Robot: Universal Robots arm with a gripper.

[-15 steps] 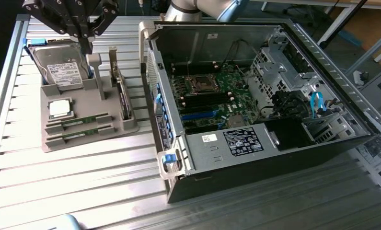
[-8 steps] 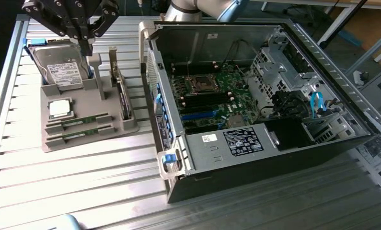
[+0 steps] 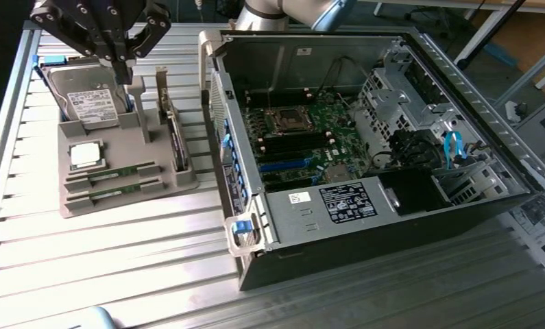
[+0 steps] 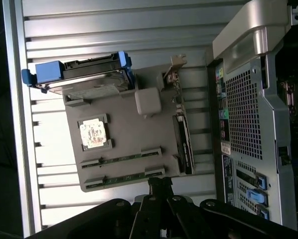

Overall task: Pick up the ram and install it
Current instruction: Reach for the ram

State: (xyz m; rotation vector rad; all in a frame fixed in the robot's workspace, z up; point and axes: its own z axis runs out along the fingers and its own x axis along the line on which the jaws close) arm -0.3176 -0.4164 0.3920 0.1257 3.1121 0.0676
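Two ram sticks (image 3: 113, 176) slotted in the grey tray (image 3: 126, 147), below the claw (image 3: 124, 74) and apart from it, untouched. Claw: jaws shut tight, holding nothing. We advise opening wide, squaring across one stick's faces, descending plumb.

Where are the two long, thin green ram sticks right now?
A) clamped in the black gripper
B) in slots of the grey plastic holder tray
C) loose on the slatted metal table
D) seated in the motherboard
B: the ram sticks lie side by side in the grey holder tray, beside the square silver CPU chip; the black gripper above is shut and empty.
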